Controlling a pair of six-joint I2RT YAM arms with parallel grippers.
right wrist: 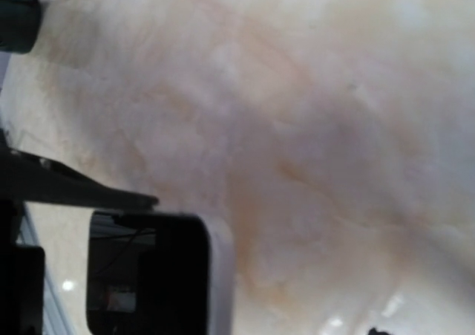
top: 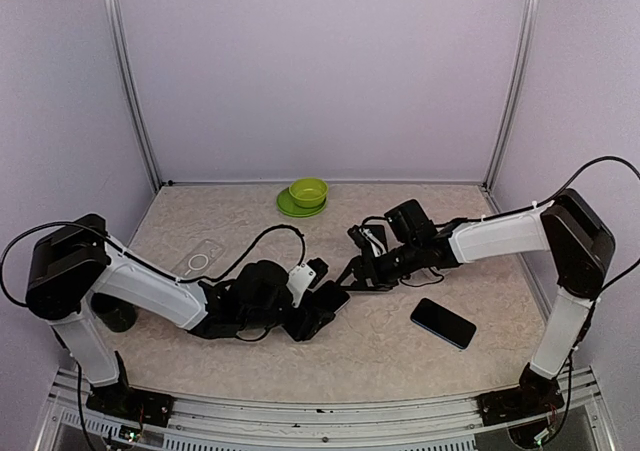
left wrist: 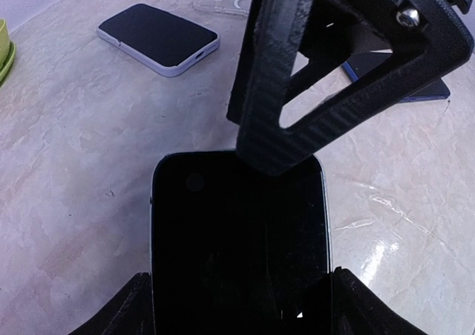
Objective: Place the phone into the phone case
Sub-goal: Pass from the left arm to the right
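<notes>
Pale lilac walls close 3 sides: far wall [top: 320, 71], left wall [top: 50, 101], right wall [top: 590, 71]. 2 aluminium posts stand in the far corners, left post [top: 130, 91] and right post [top: 512, 81]. The tabletop [top: 380, 356] is beige, marbled and glossy, with a glare patch [left wrist: 371, 223]. A metal rail [top: 320, 411] lines its near edge.

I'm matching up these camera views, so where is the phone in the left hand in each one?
Top external: held phone at centre, between the left hand's tips.
Left wrist: it fills the bottom centre.
Right wrist: a dark white-rimmed slab sits bottom left; cannot tell whether it is this phone.
Shared landmark: the right hand, beside the phone from above; its finger crosses the phone's far edge in the left wrist view.
</notes>
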